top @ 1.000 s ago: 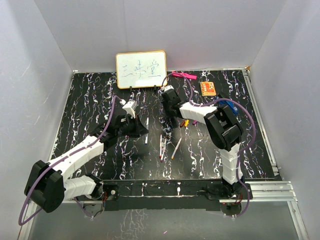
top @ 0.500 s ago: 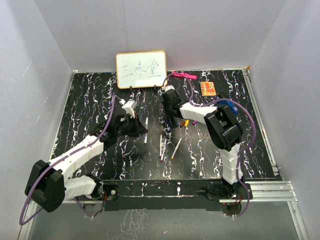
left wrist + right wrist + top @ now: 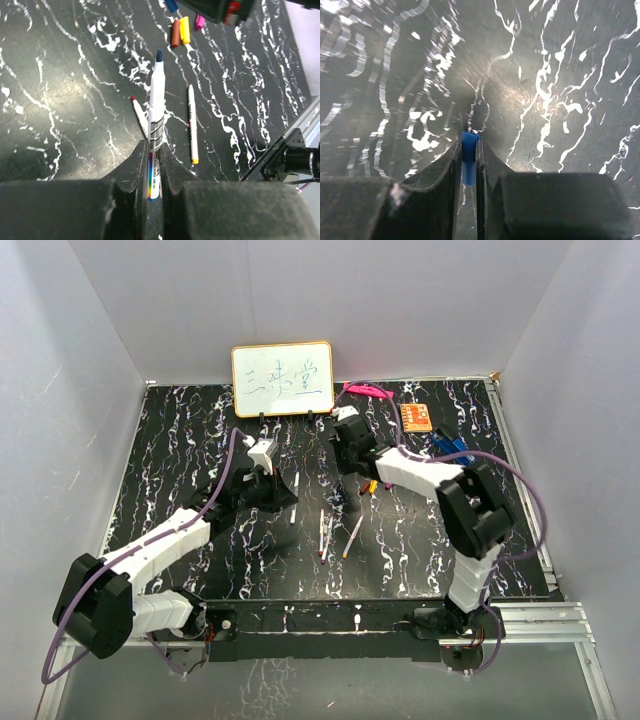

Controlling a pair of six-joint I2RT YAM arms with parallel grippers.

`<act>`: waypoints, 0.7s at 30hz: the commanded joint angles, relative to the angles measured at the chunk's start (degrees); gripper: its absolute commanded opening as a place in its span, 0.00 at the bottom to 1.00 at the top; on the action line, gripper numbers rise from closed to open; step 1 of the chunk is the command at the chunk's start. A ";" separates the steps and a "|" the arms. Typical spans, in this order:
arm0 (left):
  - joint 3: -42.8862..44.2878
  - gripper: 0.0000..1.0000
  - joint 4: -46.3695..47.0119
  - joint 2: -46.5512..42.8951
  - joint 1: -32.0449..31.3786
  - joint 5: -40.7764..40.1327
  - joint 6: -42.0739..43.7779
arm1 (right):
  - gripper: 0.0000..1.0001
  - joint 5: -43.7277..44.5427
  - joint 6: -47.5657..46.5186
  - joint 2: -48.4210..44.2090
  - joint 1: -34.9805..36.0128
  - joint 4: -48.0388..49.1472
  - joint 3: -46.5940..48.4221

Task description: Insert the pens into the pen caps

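Note:
My left gripper (image 3: 154,150) is shut on a white pen (image 3: 156,100) with a dark blue tip that points away from the fingers; it also shows in the top view (image 3: 294,498), beside the gripper (image 3: 276,492). My right gripper (image 3: 467,150) is shut on a small blue cap (image 3: 469,142) and sits a little above the table in the top view (image 3: 350,462). A red-tipped pen (image 3: 140,116) and a yellow-tipped pen (image 3: 191,125) lie on the table. Orange (image 3: 175,33), yellow (image 3: 185,30) and pink (image 3: 199,21) caps lie beyond them.
Three white pens (image 3: 326,531) lie near the table's middle, with loose caps (image 3: 368,485) just behind. A whiteboard (image 3: 282,378) stands at the back. A pink marker (image 3: 368,390) and an orange card (image 3: 416,417) lie at the back right.
The right arm's elbow has swung out to the right and its gripper has moved slightly back and right with the cap. The left gripper has shifted a little right with its pen.

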 commanded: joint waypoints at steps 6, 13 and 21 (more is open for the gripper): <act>-2.94 0.00 17.58 1.58 -1.09 9.15 -1.05 | 0.00 -5.51 2.41 -23.05 0.02 29.46 -17.30; -2.46 0.00 29.30 3.70 -7.89 10.00 0.58 | 0.00 -7.81 6.19 -34.36 -0.03 44.61 -27.75; -0.49 0.00 35.78 6.87 -10.36 9.32 -2.46 | 0.00 -7.51 9.95 -43.95 -0.04 55.63 -36.83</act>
